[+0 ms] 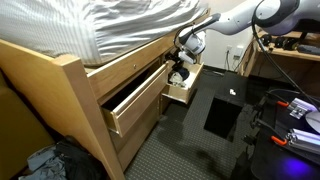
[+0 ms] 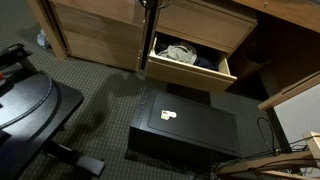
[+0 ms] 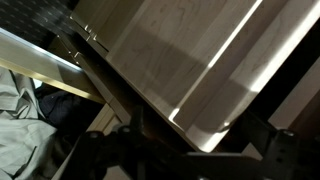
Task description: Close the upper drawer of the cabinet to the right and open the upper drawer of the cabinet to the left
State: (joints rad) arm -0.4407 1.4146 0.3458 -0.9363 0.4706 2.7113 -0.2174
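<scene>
The right cabinet's lower drawer (image 2: pixel 190 62) stands pulled out, with clothes inside; it also shows as the far open drawer (image 1: pixel 182 92). The left cabinet's upper drawer (image 2: pixel 95 15) is pulled out too. My gripper (image 1: pixel 178 70) hangs at the open drawer's left corner, and only a bit of it shows at the top edge of one exterior view. In the wrist view the gripper (image 3: pixel 195 135) is open, its dark fingers (image 3: pixel 138 125) spread wide right in front of a pale wooden panel (image 3: pixel 190 60), with nothing held. Clothes in the drawer (image 3: pixel 12 110) show at the left.
A black box (image 2: pixel 185 130) sits on the carpet in front of the open drawer. A nearer wide drawer (image 1: pixel 135 100) under the bed (image 1: pixel 120 25) is also pulled out. Black equipment (image 2: pixel 25 100) stands at one side, and clothes (image 1: pixel 40 160) lie on the floor.
</scene>
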